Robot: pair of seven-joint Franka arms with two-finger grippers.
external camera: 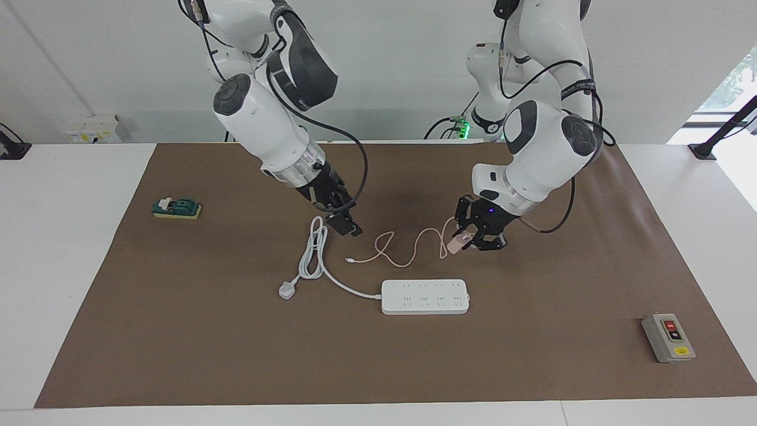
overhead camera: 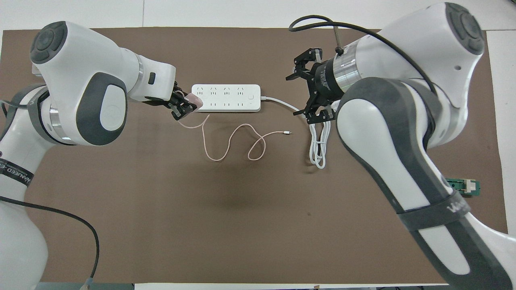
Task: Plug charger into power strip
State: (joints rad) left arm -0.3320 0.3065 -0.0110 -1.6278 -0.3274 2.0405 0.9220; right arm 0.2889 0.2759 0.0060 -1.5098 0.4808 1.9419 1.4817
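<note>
Seen from across the table, a brown mat [external camera: 532, 355] covers most of a white tabletop [external camera: 65, 266] set against a plain pale wall [external camera: 402, 71], with a wall socket plate [external camera: 94, 130] low on it at the right arm's end and a bright window [external camera: 739, 77] at the left arm's end. The left gripper [external camera: 473, 239] hangs over the mat with its fingers clamped on the charger [external camera: 457, 244], a small pale-pink cube held clear of the surface, its pink cable [external camera: 402, 248] trailing down in loose loops onto the mat. The power strip [external camera: 425, 296] lies flat, farther from the robots than those loops, and its thick white cord [external camera: 313, 254] runs to a coiled bundle and a white plug [external camera: 287, 290]. The right gripper [external camera: 343, 223] hangs empty over that bundle, fingers apart. A green block [external camera: 177, 208] sits toward the right arm's end (a grey switch box [external camera: 667, 337] marks the other). From overhead, the left gripper [overhead camera: 181, 105] holds the charger [overhead camera: 192, 99] just beside the end of the power strip [overhead camera: 225, 98], and whether they touch cannot be told from this angle. The cable [overhead camera: 225, 141] curls nearer to the robots than the strip. The right gripper [overhead camera: 310, 86] spreads its fingers over the white cord [overhead camera: 318, 145], and the mat [overhead camera: 201, 225] lies bare nearer the robots.
</note>
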